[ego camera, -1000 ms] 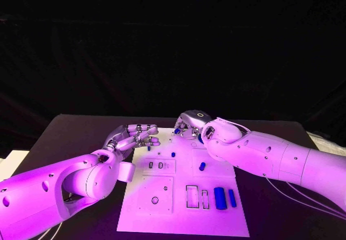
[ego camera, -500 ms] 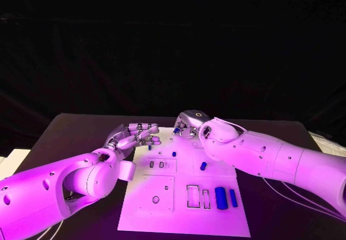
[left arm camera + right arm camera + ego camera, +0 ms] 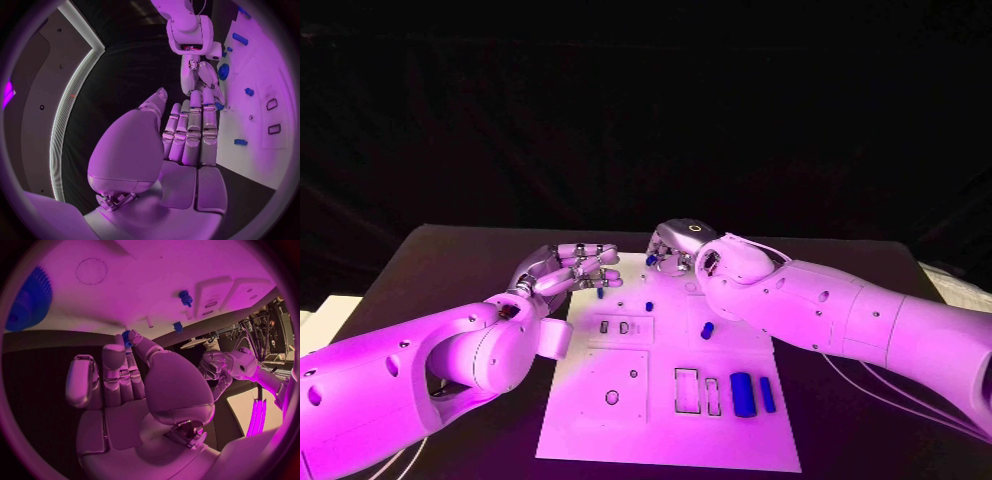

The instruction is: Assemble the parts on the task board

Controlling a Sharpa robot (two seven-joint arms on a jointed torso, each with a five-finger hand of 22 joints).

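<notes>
A black table (image 3: pixel 444 262) carries everything, its top dark and matte under the coloured light. Off its near left corner lies a pale flat sheet (image 3: pixel 326 322), and another pale object (image 3: pixel 956 285) sits just past its right edge.

This is looking like a robotics lab or test cell: a black worktop (image 3: pixel 459 262) is standing before a black backdrop (image 3: pixel 646 110), carrying a white task board (image 3: pixel 668 440) with cut-out slots, and coloured stage-like light is washing over everything.
</notes>
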